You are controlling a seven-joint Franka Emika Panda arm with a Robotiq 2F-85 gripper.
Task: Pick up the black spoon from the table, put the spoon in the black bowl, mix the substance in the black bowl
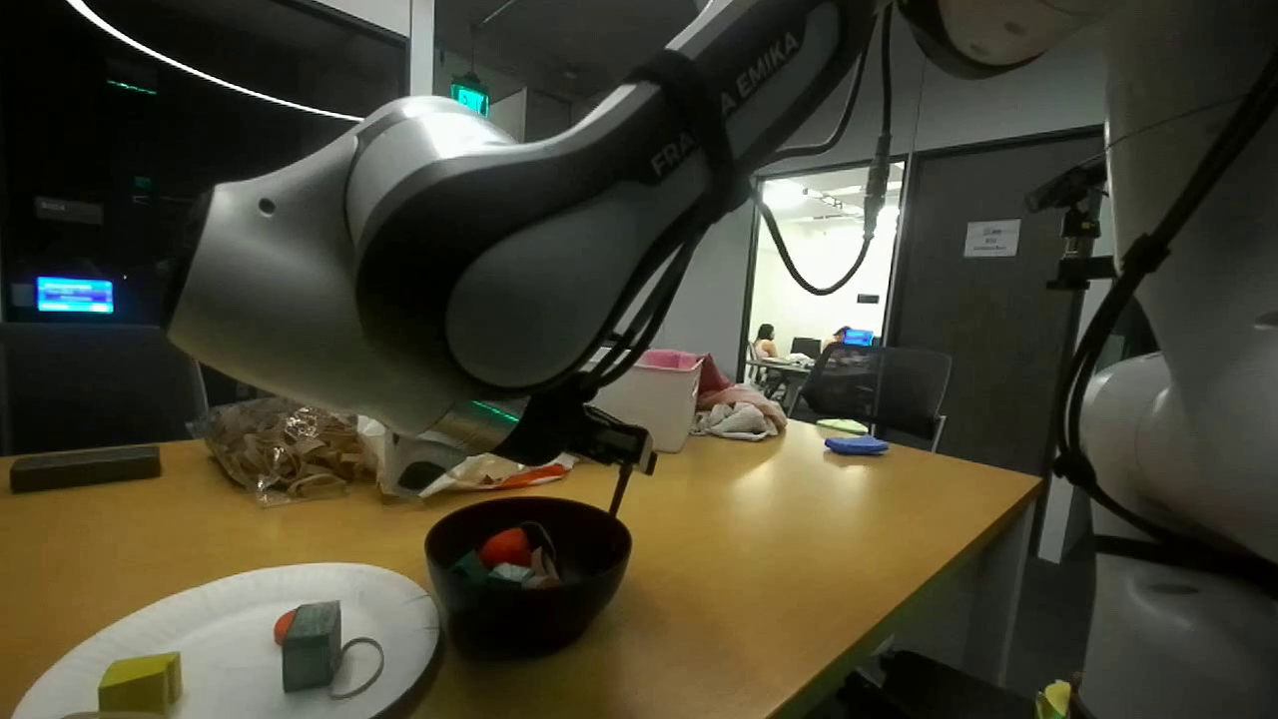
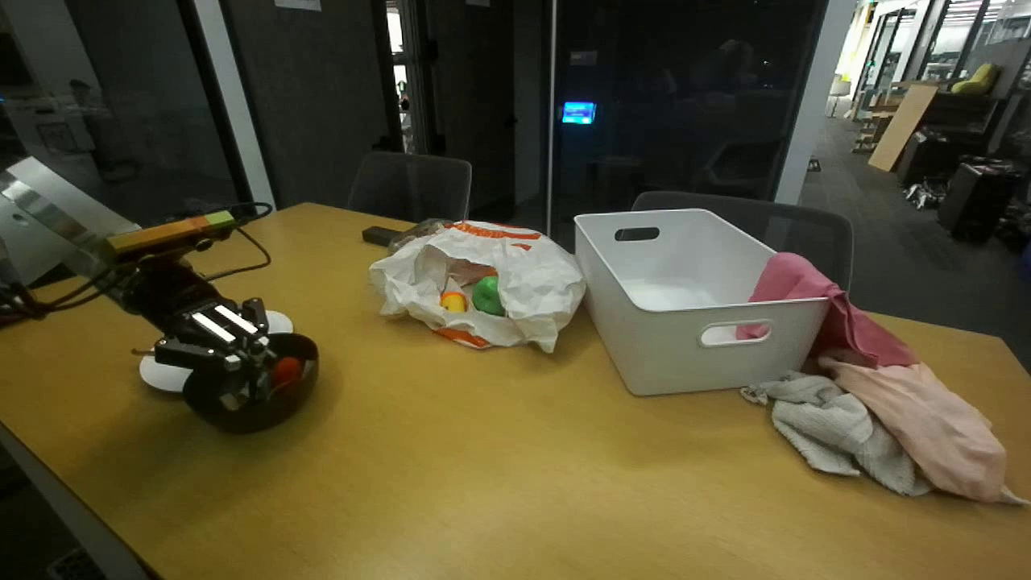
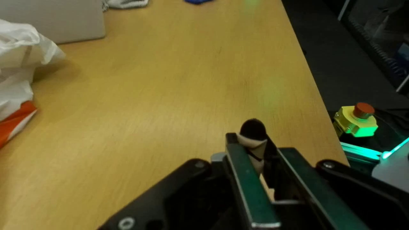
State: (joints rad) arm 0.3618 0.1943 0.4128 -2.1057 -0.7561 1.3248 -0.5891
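A: Grip state?
B: Fingers (image 3: 250,191) closed, gripping the black spoon (image 1: 621,491) by its handle. Thin dark rod, drops from the tips, slightly tilted.

A: Spoon location?
B: Off the bench (image 1: 759,559), lower end down at the mouth of the black bowl (image 1: 519,631), right side of it in an exterior view. Tip lost, black on black. Can't tell if it touches anything inside.

A: Bowl contents?
B: The substance (image 1: 509,554): one rounded orange-red piece, green bits, some pale and tan ones. Bowl upright.

A: Neighbours?
B: White plate (image 1: 225,619), left of the bowl and nearer; can't tell if they touch. On it: grey block (image 1: 312,644) with a thin band (image 1: 379,659) at its right, orange-red bit (image 1: 284,626) partly hidden behind, yellow block (image 1: 140,684) further left.

A: Far stuff?
B: In an exterior view, white-and-orange bag (image 2: 532,278) right of the bowl and farther, green and yellow items in its opening. White bin (image 2: 676,354) right of that, pink cloth (image 2: 866,330) over its right side, grey cloth (image 2: 838,427) lying by it.

A: Wrist view?
B: Dark rounded shape between the fingertips, pale bits under it, too blurred to name. Yellow box (image 3: 354,121) with a red button, right, past the bench edge.
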